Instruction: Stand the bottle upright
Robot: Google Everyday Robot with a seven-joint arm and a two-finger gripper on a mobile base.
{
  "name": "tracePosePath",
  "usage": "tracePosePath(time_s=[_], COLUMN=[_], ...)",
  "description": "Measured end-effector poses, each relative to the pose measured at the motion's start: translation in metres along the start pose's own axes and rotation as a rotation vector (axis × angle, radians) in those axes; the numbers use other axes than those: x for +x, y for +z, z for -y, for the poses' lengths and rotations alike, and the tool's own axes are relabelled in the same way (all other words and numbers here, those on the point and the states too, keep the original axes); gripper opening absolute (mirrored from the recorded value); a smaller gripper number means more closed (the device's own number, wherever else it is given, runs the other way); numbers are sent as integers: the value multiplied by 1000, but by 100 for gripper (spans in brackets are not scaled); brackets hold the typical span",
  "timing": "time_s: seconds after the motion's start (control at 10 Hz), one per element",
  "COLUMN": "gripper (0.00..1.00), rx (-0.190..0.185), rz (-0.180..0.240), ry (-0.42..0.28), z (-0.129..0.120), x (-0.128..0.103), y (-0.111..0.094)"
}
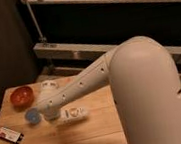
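Note:
The bottle point(74, 112), small and white with a printed label, is on its side by my gripper, seen against the wooden table point(68, 142). My white arm reaches down from the right. My gripper point(51, 112) is at the arm's end, low over the table, right at the bottle's left end. The arm hides most of the gripper, and it is shut. Whether it touches the bottle I cannot tell.
A small blue cup point(32, 116) stands just left of the gripper. A red bowl point(21, 96) sits at the table's far left, with the white round wrist of my arm beside it. A flat black-and-white box point(8, 134) lies near the left front edge.

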Motion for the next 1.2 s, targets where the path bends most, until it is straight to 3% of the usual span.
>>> tracePosePath(time_s=[0.5, 0.6, 1.2], gripper=[18, 18, 18], rx=[9, 10, 18], rz=[120, 160, 275], ry=[34, 48, 96], z=[10, 12, 21], x=[-12, -14, -7], y=[-21, -28, -51])
